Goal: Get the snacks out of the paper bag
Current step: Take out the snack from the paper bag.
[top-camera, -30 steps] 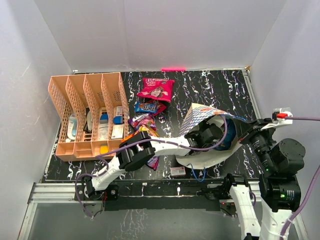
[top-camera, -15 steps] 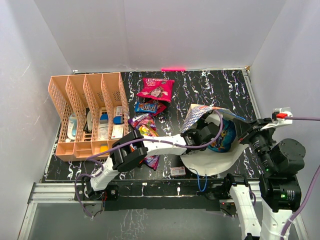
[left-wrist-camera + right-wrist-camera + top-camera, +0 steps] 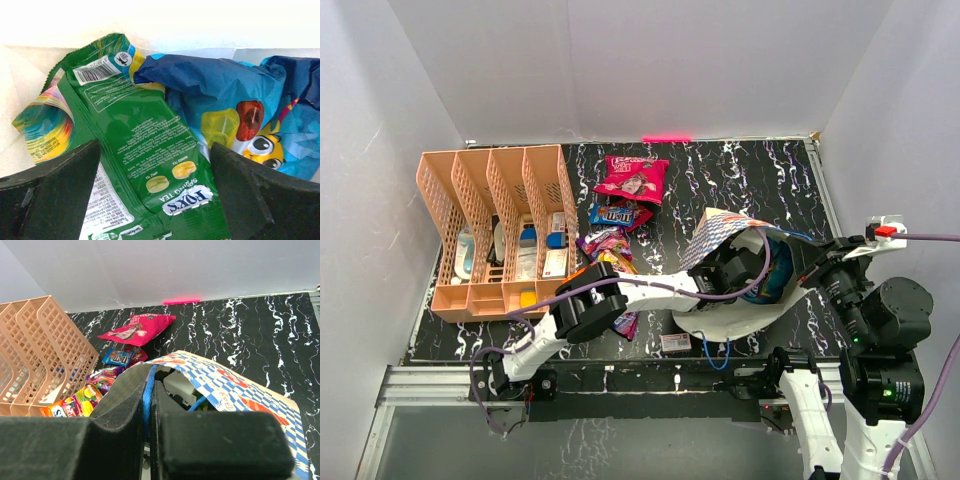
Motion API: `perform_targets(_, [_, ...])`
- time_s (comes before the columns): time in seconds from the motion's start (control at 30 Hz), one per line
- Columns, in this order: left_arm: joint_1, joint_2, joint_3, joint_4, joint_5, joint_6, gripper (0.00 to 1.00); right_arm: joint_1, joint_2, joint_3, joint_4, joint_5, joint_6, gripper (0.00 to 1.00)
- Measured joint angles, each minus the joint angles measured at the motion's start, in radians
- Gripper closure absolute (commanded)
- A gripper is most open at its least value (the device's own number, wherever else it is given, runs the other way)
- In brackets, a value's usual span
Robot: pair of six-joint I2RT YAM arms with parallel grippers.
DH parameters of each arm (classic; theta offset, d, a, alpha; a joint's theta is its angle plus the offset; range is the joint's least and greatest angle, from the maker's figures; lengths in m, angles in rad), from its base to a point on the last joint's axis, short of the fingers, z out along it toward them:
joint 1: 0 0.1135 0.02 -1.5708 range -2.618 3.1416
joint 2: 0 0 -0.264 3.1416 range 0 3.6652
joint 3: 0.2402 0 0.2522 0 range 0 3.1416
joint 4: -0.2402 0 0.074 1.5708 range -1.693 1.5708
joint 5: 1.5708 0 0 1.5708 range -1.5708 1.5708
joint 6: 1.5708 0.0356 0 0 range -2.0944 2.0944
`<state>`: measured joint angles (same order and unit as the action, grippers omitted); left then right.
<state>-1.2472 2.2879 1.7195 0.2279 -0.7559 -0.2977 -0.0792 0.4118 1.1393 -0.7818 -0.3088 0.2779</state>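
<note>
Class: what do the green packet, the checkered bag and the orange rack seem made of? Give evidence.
The green packet: probably thin plastic film, glossy, creased, with a serrated end. The checkered bag: apparently matte printed paper, holding stiff folds. The orange rack: seemingly moulded plastic, uniform colour, perforated grid walls.

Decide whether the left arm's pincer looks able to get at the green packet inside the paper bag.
Likely yes: the left pincer is open inside the paper bag, straddling the green packet, nothing between.

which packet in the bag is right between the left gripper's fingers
The green Fox's packet, centred in front of the open left gripper; the blue cartoon-face packet lies off to the side.
</note>
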Motion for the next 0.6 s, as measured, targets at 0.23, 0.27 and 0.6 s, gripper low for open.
perform_targets(0.23, [0.015,0.059,0.039,0.015,-0.01,-0.048,0.22,0.0,0.005,0.0,-0.013,0.012,-0.003,0.92])
perform_targets(0.27, [0.018,0.06,0.039,0.015,-0.007,-0.054,0.3,0.0,0.006,0.0,-0.016,0.015,-0.004,0.92])
perform_targets(0.6, [0.035,0.054,0.013,0.071,0.051,-0.003,0.8,0.0,0.012,0.0,-0.014,0.019,-0.007,0.92])
